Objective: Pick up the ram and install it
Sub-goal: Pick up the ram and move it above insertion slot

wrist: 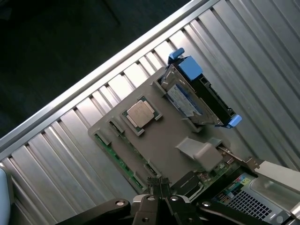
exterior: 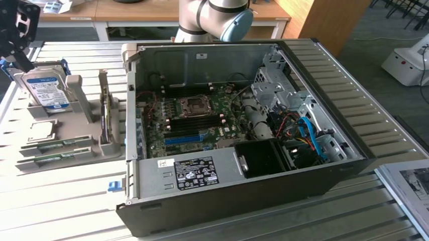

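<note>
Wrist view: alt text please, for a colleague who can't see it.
The shut gripper hangs above a grey parts tray on a ribbed metal table, its tips nearest the ram in a slot along the tray's edge. The tray also carries a processor chip and a hard drive in a blue bracket.

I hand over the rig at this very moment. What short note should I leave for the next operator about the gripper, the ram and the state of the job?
Gripper: shut, nothing held, raised above the gray holder, near the ram.
Ram: stands on edge in the gray holder, to the exterior view's left of the open computer case.
Done: nothing that shows; the ram is not picked up.
Left: the whole job, picking up the ram and installing it on the motherboard.
</note>
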Available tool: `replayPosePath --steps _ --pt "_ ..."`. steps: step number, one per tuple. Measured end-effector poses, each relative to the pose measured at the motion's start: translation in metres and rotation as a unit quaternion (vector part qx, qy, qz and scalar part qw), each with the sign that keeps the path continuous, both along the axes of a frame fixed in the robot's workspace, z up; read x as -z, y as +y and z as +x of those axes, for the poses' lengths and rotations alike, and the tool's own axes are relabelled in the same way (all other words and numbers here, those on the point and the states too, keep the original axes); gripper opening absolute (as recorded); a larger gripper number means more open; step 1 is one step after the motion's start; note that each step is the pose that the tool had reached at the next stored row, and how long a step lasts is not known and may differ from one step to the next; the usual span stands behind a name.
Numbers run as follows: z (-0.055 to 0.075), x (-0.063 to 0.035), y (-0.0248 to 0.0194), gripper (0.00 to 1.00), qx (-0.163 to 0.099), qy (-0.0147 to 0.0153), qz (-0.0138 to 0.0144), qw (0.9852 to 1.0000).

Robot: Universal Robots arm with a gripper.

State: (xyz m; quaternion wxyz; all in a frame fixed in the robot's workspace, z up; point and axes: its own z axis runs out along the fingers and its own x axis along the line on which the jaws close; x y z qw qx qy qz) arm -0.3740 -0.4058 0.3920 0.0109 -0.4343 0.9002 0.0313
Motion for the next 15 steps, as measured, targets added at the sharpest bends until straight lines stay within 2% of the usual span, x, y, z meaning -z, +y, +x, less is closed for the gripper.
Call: replayPosePath --steps 15 --pt "0.0 0.0 0.0 0.1 -0.045 0.0 0.0 0.999"
